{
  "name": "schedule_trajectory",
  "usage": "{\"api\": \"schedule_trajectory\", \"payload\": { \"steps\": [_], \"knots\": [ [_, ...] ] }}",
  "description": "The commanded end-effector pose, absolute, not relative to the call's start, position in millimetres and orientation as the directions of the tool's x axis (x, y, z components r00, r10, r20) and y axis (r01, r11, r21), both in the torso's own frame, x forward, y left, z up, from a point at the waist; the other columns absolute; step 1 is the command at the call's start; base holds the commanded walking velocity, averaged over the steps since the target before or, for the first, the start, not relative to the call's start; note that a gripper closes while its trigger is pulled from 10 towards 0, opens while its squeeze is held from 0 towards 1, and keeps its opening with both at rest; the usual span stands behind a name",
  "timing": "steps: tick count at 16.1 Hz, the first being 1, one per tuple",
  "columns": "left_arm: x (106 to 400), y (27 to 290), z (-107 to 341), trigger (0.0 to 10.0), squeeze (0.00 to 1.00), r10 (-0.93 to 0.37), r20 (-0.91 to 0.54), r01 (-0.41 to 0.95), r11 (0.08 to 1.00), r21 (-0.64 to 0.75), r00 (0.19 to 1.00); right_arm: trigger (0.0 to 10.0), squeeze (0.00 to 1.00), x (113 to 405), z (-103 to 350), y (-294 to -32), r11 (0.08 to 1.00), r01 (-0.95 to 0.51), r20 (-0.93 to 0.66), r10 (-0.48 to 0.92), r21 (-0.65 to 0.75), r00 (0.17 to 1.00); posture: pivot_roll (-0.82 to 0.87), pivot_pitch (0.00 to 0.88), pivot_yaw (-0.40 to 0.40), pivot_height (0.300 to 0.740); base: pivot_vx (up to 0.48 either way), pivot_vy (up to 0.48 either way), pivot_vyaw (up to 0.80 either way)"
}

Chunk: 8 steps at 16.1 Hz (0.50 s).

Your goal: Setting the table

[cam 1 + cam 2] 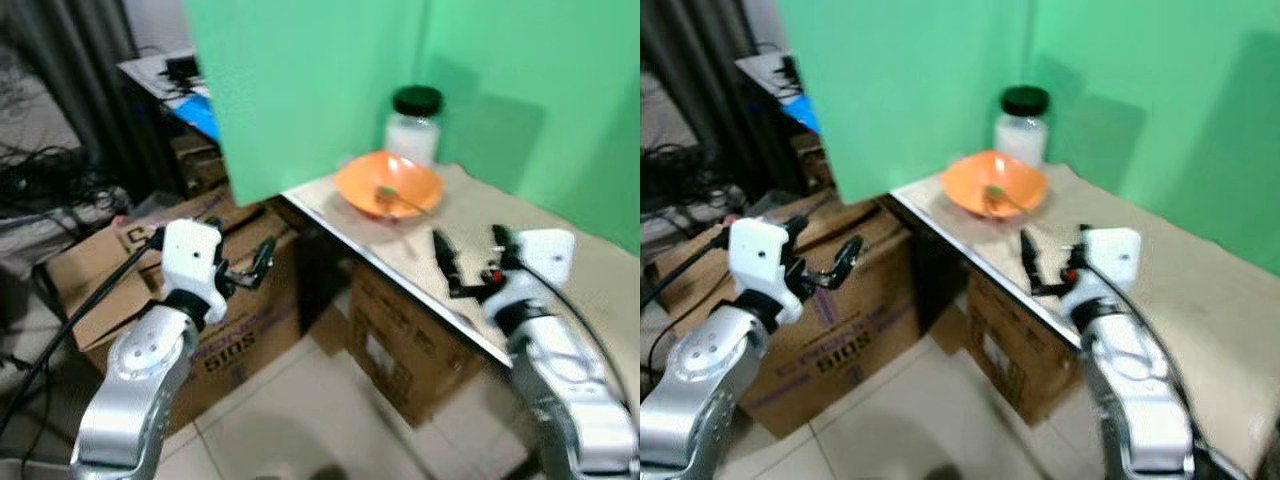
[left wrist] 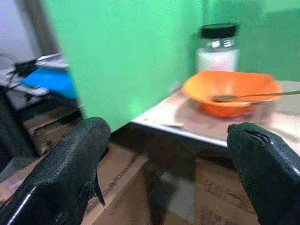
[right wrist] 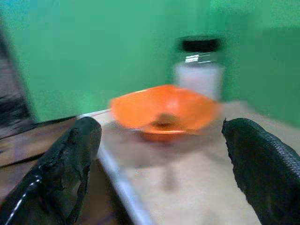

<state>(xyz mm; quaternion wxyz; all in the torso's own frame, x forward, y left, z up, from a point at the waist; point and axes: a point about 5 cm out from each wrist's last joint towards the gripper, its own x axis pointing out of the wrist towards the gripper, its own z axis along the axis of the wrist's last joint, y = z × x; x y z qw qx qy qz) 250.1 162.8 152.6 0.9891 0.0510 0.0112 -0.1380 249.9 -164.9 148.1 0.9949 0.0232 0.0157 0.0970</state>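
Observation:
An orange bowl sits near the far corner of the beige table, with a spoon resting in it. Behind it stands a jar of white stuff with a black lid. My right gripper hovers open over the table's near edge, a short way in front of the bowl, with nothing between its fingers. My left gripper is open too, held off the table's left side above a cardboard box. Both wrist views look toward the bowl.
Green panels wall the table at the back and left. Cardboard boxes stand on the tiled floor under and beside the table. A dark curtain, cables and a cluttered desk lie at far left.

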Motion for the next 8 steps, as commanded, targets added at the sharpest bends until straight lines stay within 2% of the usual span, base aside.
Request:
{"api": "schedule_trajectory", "payload": {
  "steps": [1,8],
  "knots": [
    [250.0,161.5,154.1,10.0,0.0,-0.272,-0.028,0.274,0.956,0.104,0.962,10.0,1.0,248.5,151.5,-169.3,0.982,-0.184,-0.022,0.185,0.043,0.982,0.11,0.0,0.028,0.74,0.33,0.0,0.0],
    [250.5,161.3,154.1,10.0,0.0,-0.28,-0.025,0.281,0.954,0.107,0.96,10.0,1.0,248.7,154.2,-168.5,0.98,-0.185,-0.007,0.186,0.074,0.982,0.11,0.0,0.034,0.74,0.331,0.0,0.0]
  ]
}}
